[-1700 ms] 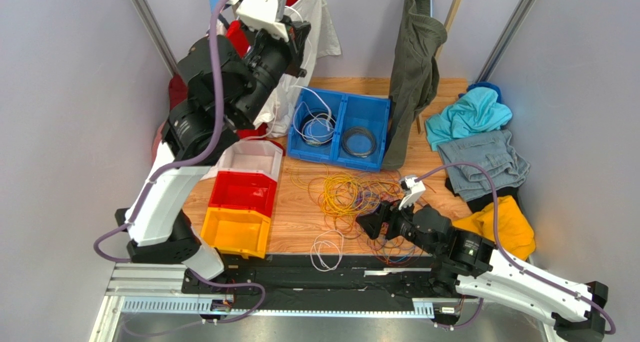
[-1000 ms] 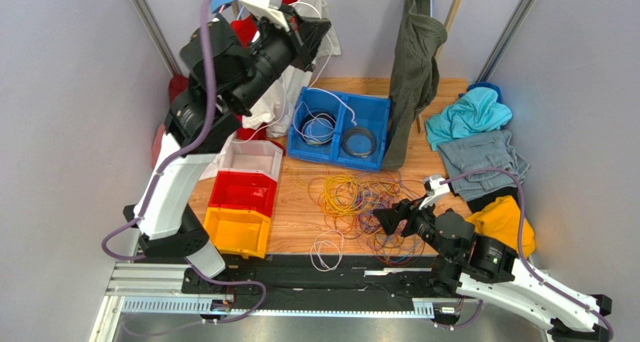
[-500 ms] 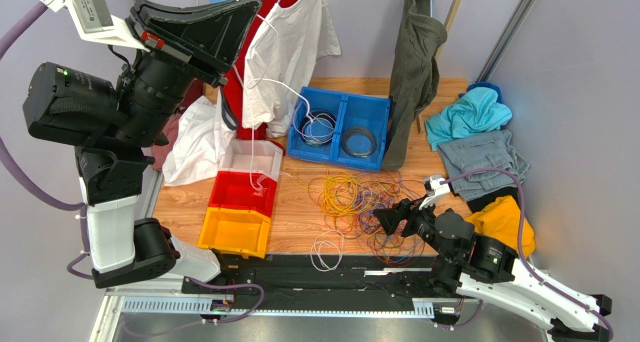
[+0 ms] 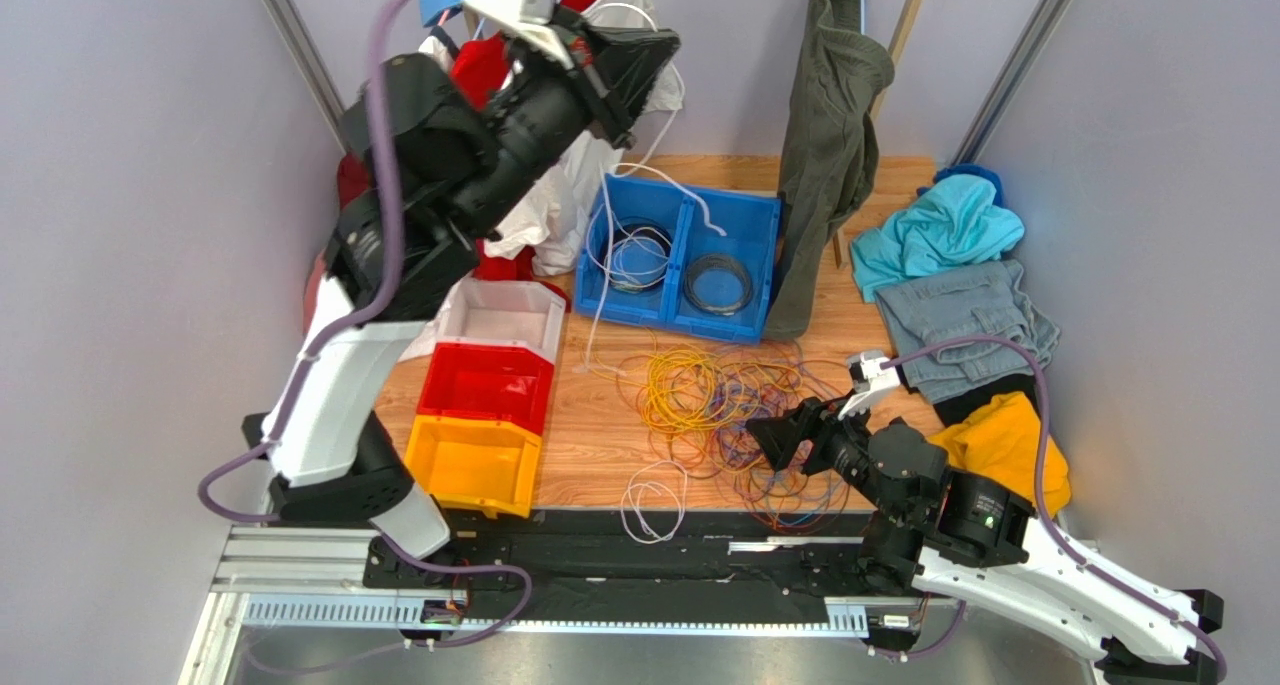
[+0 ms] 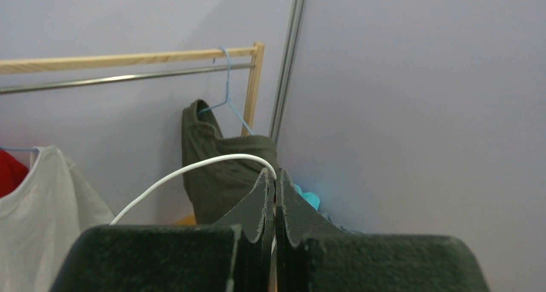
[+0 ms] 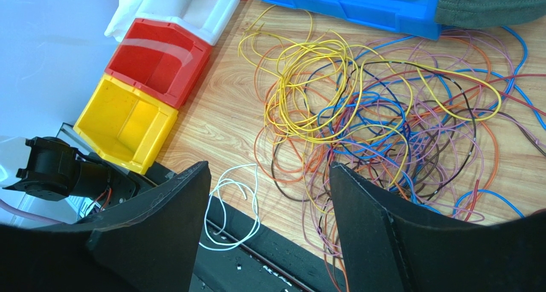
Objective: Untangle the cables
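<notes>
A tangle of yellow, orange, blue and purple cables (image 4: 736,408) lies on the wooden table; it also shows in the right wrist view (image 6: 372,113). My left gripper (image 4: 643,58) is raised high above the blue bin (image 4: 679,313) and shut on a white cable (image 4: 600,288), which hangs down to the table by the white bin. In the left wrist view the jaws (image 5: 275,177) pinch this cable (image 5: 186,172). My right gripper (image 4: 766,442) is open and empty, low over the tangle's near edge (image 6: 269,170). A loose white cable loop (image 4: 654,498) lies at the table's front edge (image 6: 234,202).
White (image 4: 504,318), red (image 4: 484,385) and yellow (image 4: 469,460) bins stand in a row at the left. The blue bin holds coiled cables. An olive garment (image 4: 827,130) hangs at the back. Teal (image 4: 939,228), grey (image 4: 962,325) and yellow (image 4: 1007,453) clothes lie at the right.
My left arm has swung from the far left back to the right, above the blue bin, still holding the white cable. The right arm has not moved.
</notes>
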`<action>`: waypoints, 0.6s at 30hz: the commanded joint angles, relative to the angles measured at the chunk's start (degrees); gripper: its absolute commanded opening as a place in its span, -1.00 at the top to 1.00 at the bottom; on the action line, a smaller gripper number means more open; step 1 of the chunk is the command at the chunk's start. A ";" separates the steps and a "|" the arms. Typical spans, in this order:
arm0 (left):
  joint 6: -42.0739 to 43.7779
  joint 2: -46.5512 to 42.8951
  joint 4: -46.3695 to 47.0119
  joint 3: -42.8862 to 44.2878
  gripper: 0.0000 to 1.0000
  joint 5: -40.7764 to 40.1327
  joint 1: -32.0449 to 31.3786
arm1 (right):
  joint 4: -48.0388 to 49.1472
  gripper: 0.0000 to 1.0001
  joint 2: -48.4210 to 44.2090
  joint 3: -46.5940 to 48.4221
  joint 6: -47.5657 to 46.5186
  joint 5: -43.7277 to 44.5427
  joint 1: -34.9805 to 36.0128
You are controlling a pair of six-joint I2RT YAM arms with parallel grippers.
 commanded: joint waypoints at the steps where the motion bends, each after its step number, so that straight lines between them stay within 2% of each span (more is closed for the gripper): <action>1: -3.09 2.88 -2.64 3.51 1.00 3.59 5.18 | 1.02 -0.44 -0.11 0.18 0.14 1.18 0.12; 5: -4.76 5.35 -1.95 3.51 1.00 6.15 9.23 | 1.37 -0.44 0.16 0.53 -0.83 1.35 0.21; 12: -4.24 8.60 0.95 3.86 1.00 7.64 12.66 | 1.55 -0.44 1.30 0.97 -2.32 2.41 0.21; 18: -2.48 12.29 2.45 1.94 1.00 5.98 15.12 | 1.47 -0.44 1.65 0.80 -2.85 2.85 0.13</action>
